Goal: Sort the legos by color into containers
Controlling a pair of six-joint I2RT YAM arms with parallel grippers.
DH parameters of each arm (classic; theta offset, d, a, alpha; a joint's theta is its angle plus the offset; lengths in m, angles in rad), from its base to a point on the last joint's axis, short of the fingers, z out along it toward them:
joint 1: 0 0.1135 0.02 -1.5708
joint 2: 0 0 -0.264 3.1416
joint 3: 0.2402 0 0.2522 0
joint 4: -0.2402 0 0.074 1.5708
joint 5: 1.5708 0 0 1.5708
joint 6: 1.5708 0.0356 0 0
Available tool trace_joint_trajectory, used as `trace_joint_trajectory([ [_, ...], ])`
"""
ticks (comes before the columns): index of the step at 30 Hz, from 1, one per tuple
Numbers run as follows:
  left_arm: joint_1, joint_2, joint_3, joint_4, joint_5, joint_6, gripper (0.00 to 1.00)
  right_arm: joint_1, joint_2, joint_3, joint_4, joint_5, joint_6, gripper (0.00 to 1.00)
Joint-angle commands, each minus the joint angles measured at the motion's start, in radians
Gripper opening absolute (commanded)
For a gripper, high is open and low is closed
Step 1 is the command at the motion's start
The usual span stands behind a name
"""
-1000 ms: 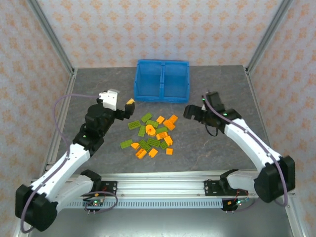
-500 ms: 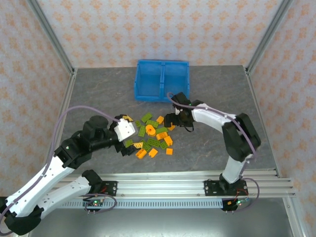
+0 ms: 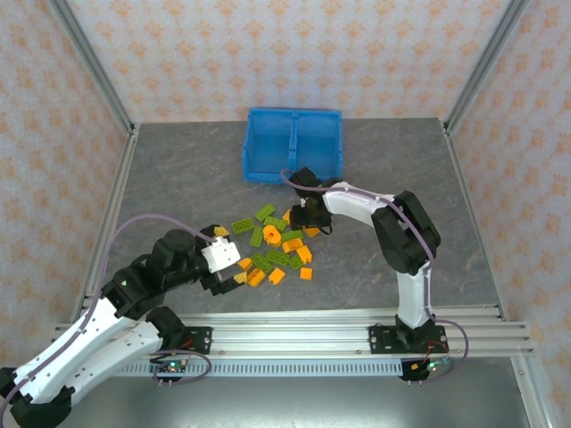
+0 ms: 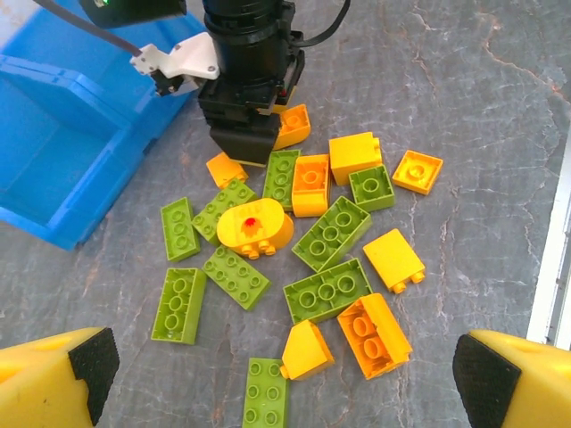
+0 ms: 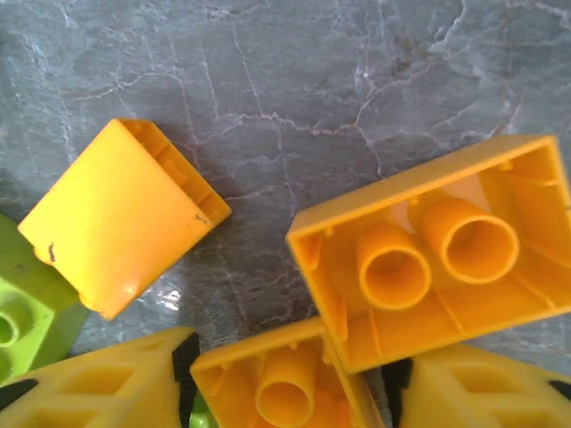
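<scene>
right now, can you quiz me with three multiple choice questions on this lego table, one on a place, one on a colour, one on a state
1. Where does the blue bin stand?
A) beyond the bricks, at the far side
B) by the arm bases
C) under the left arm

2. What colour is the brick between the right gripper's fingers?
A) green
B) orange
C) blue

3. How is the left gripper?
A) shut on a green brick
B) shut, empty
C) open, empty

Answers: 1 A, the top view shows it past the bricks. 2 B, the right wrist view shows orange plastic there. 3 C, its fingers stand wide apart, gripping nothing.
</scene>
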Motion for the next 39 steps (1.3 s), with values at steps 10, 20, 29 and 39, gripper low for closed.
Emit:
trace_joint_trajectory([
  [10, -0.005, -0.017, -0.025, 0.035, 0.068, 0.040, 1.00, 0.016, -0.017, 0.046, -0.118, 0.131, 0.055, 0.34],
  [20, -0.005, -0.022, -0.029, 0.082, 0.122, 0.020, 1.00, 0.015, -0.300, 0.027, 0.001, 0.185, 0.076, 0.23],
  [29, -0.004, -0.003, -0.032, 0.088, 0.092, 0.015, 1.00, -0.108, 0.026, 0.508, 0.009, 0.362, -0.024, 0.24],
  [39, -0.005, 0.021, -0.028, 0.099, 0.080, -0.001, 1.00, -0.204, 0.438, 0.961, -0.117, 0.243, -0.074, 0.32],
])
